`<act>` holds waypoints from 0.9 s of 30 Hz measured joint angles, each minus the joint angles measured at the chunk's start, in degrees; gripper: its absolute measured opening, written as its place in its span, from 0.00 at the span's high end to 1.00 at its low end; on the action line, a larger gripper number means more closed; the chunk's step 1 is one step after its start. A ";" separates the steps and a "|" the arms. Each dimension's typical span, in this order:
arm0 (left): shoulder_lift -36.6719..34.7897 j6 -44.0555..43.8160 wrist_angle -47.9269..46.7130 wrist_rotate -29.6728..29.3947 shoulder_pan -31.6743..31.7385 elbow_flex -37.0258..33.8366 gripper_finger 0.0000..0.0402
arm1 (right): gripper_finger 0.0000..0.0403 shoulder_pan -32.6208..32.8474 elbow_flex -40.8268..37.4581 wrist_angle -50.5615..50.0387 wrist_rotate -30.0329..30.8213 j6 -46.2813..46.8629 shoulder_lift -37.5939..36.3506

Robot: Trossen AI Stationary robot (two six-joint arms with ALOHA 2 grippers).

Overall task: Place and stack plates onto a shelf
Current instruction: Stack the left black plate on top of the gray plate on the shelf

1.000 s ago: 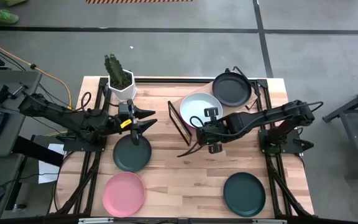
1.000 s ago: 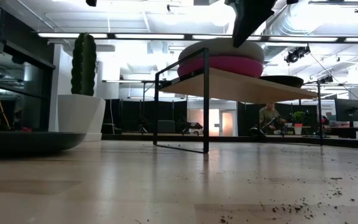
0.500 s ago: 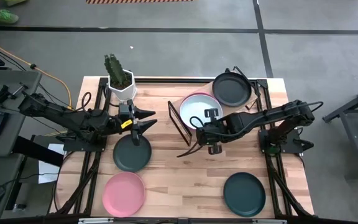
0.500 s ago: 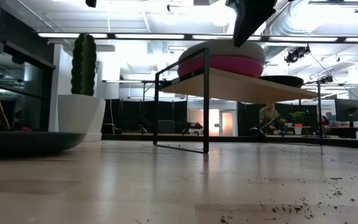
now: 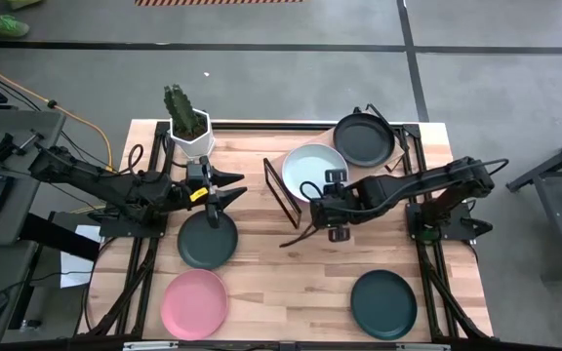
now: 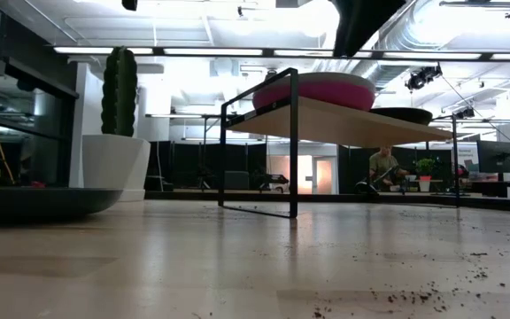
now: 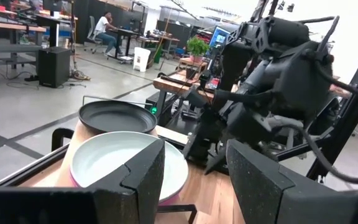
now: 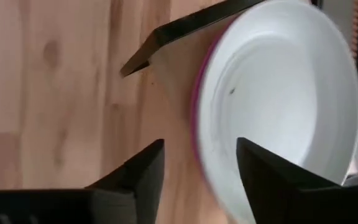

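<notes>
On the shelf (image 6: pixel 352 126) a pale mint-white plate (image 5: pixel 310 172) lies nested in a magenta plate (image 6: pixel 317 90). A dark plate (image 5: pixel 364 140) sits beside them at the shelf's far right. My right gripper (image 8: pixel 201 165) hovers open just above the pale plate's near rim (image 8: pixel 199 124), fingers slanting down, touching nothing. My left gripper (image 5: pixel 224 187) waits open and level, above the far edge of a dark plate (image 5: pixel 207 242) lying on the table. A light pink plate (image 5: pixel 194 303) and another dark plate (image 5: pixel 383 303) lie flat near the front edge.
A white pot with a cactus (image 5: pixel 189 127) stands at the table's far left, behind my left gripper. The shelf's black wire frame (image 5: pixel 281 190) juts toward the table's middle. Bare wood shows between the front plates.
My right gripper has opened and let go of the pale plate. The plate, held a little above the magenta one before, has dropped and now sits nested in it. The arm itself has barely shifted.
</notes>
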 joint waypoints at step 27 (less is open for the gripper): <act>0.00 0.00 -0.02 0.26 0.01 -0.02 0.59 | 0.52 13.51 -41.42 71.93 9.15 19.97 -31.97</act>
